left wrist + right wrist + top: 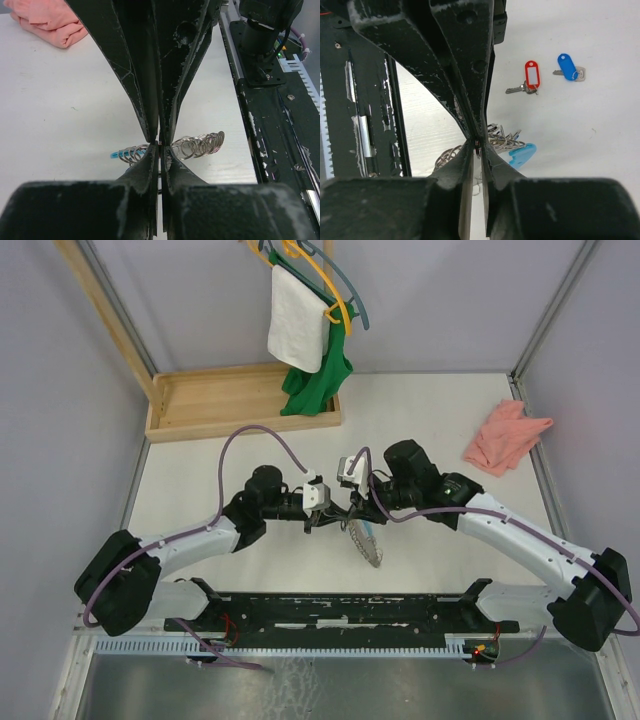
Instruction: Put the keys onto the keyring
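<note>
Left gripper [159, 145]: jaws fully together, clamped on the wire of the keyring [197, 145]. The coiled bunch of rings sticks out on both sides of the tips and is held up off the table [600, 140].

Right gripper [476, 144]: jaws nearly together at the same ring bunch, meeting it from the opposite side. It looks pinched on the wire, but the tips hide the actual contact.

Likely reason for the double hold: one arm steadies the ring while the other works a coil apart, so a key can be threaded. No key is at the ring yet.

A light-blue tag [522, 154] hangs from the rings, just beside the right gripper's tips.

Keys: both lie flat on the table beyond the ring bunch, with nothing touching them.
- The red-tagged key [530, 80] is the nearer of the two to the grippers.
- The blue-tagged key [568, 67] lies just beside it, farther out.

Neither key is on the keyring, so threading has not started, and one arm would have to let go to fetch a key.

Pink cloth [50, 25] sits well apart at the far side and isn't involved.
</note>
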Robot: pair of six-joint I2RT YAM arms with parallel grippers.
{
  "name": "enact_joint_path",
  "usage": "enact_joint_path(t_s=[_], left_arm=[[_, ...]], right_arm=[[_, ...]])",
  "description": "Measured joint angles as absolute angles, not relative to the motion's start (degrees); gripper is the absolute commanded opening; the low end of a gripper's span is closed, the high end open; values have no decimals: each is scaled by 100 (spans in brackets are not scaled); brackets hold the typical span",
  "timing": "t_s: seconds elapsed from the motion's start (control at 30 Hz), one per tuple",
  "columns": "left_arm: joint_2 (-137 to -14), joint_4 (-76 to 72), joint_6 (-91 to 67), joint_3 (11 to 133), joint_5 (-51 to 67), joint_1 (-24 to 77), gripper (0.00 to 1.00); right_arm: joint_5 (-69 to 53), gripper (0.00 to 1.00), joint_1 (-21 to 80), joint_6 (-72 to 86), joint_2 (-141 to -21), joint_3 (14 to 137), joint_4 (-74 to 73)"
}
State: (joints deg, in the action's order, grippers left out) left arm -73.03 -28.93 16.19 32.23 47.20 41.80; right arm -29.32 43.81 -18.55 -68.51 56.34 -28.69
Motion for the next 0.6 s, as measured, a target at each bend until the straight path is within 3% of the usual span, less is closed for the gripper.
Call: enact_joint_path(t_s=[0.2, 0.6], left_arm=[[-7249, -3559, 1334, 2836, 4565, 4180, 3], [-7072, -5658, 598, 1699, 4049, 4132, 3]], right_arm=[[-2836, 37, 4381, -1806, -6477, 5374, -2418], [-2663, 40, 4211, -1527, -5280, 3747, -502]])
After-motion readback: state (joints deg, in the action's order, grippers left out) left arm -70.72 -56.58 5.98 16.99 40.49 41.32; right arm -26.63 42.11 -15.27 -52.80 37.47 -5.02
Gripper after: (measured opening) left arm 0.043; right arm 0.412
